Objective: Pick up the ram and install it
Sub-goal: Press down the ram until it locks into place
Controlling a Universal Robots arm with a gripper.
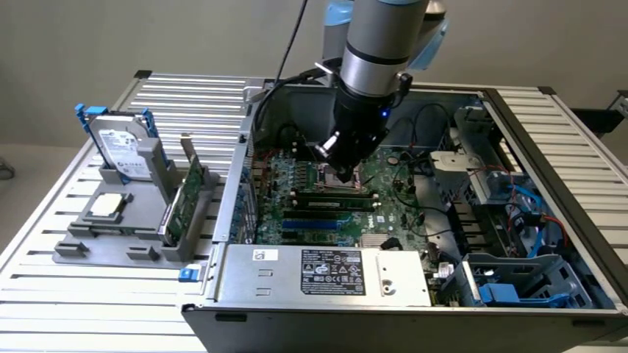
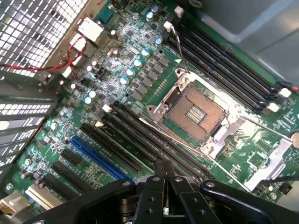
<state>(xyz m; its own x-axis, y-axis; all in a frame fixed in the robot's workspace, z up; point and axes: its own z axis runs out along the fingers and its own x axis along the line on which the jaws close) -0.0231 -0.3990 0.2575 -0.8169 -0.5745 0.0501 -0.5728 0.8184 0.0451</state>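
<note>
Gripper (image 2: pixel 164 173) low over the motherboard (image 2: pixel 140 88) beside the open CPU socket (image 2: pixel 194 112), fingers pressed together, empty.

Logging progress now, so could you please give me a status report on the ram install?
Fingers shut, nothing between them, over the memory slots by the CPU socket. Ram looks seated in a slot, not certain. No obstruction seen.

Open computer case (image 1: pixel 549 184) laid on slatted worktop (image 1: pixel 88 294), green motherboard (image 1: pixel 393 213) seen inside with bare CPU socket (image 2: pixel 194 112), blue slot (image 2: pixel 96 156), power supply (image 1: pixel 324 272) at near edge, hard drive (image 1: pixel 123 154) and expansion card (image 1: pixel 191 195) stood in grey holder (image 1: pixel 108 246) at exterior view's left
</note>
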